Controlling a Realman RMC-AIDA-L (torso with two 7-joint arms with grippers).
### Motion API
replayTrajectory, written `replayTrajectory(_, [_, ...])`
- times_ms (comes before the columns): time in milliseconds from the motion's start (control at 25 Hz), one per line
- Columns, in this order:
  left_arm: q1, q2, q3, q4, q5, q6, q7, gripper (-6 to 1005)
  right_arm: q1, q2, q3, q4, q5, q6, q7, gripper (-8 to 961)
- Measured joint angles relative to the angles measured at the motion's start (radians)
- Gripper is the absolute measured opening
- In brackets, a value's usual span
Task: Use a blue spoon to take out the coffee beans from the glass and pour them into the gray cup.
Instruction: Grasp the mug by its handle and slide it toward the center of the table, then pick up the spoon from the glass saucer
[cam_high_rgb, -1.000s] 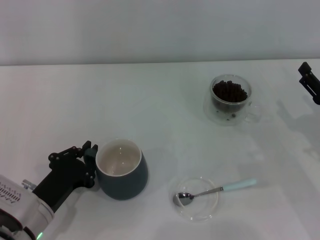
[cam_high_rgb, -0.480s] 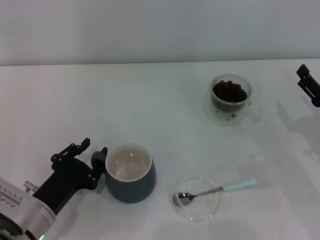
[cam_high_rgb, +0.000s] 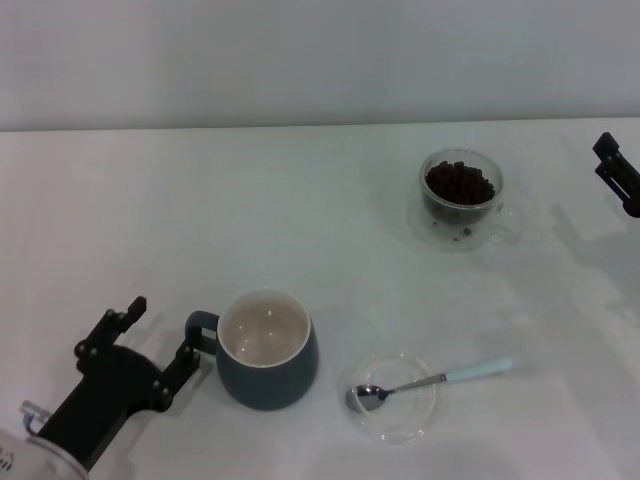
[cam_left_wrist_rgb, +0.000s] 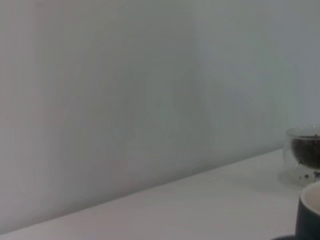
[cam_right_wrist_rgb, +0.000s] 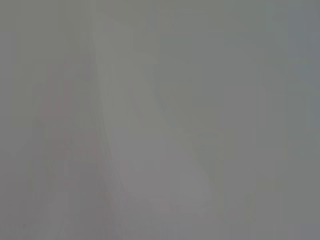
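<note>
The gray cup (cam_high_rgb: 267, 348) is set near the blue spoon (cam_high_rgb: 430, 381), so beans can be tipped in easily. The left gripper (cam_high_rgb: 158, 338) is spread wide beside its handle.

A plain pale wall (cam_high_rgb: 300, 60) backs the white table (cam_high_rgb: 250, 210).

No readable text, label, brand, number or sign shows in any view. The rounded dark slate-gray mug (cam_high_rgb: 268, 352) and the small clear double-walled glass cup (cam_high_rgb: 460, 200) bear no print.
</note>
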Motion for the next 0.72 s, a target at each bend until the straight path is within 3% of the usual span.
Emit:
replayTrajectory(200, [0.044, 0.001, 0.0, 0.002, 0.004, 0.027, 0.031, 727, 0.0, 0.0, -0.011, 0.0, 0.0, 0.0, 0.0, 870])
replayTrajectory(480, [0.123, 0.001, 0.0, 0.001, -0.01, 0.135, 0.04, 724, -0.009, 0.0, -0.011, 0.004, 0.0, -0.007, 0.028, 870])
replayTrajectory(720, [0.198, 0.001, -0.002, 0.003, -0.158, 0.278, 0.026, 719, -0.043, -0.009, -0.02, 0.004, 0.0, -0.042, 0.143, 870])
